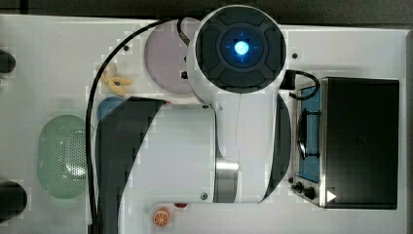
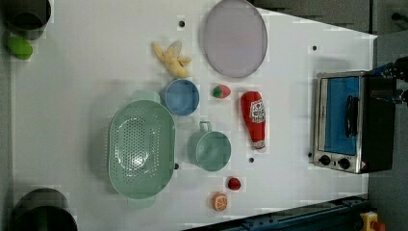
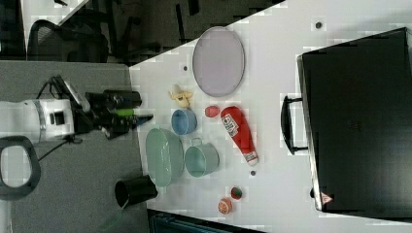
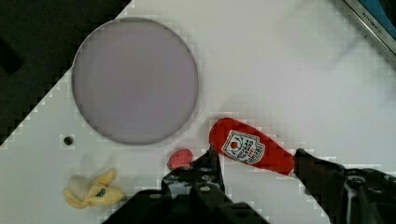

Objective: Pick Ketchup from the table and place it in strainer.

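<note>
The pincer [image 4: 254, 170] hangs open and empty above the tabletop [image 2: 86, 62], its fingers on either side of the ketchup [image 4: 252, 148], which lies on its side. The bottle looks soft and light, so a grip across the fat labelled body should hold best. Beyond a green cup [image 2: 211, 150] from the ketchup stands the strainer [image 2: 140, 149].

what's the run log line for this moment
phase: approach | claw: open, above Ketchup | Ketchup: lying on table | strainer: empty
</note>
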You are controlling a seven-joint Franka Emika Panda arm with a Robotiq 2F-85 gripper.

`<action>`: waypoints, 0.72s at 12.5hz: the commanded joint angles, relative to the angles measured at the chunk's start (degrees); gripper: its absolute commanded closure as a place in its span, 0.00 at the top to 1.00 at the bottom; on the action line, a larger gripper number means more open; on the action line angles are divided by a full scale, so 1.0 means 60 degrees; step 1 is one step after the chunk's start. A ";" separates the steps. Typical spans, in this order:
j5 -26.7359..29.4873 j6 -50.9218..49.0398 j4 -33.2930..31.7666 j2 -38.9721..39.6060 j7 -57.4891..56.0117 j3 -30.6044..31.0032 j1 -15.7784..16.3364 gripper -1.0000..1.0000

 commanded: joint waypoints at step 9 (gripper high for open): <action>0.0342 -0.1273 -0.2144 -0.1753 -0.0807 0.0962 -0.0968 1.00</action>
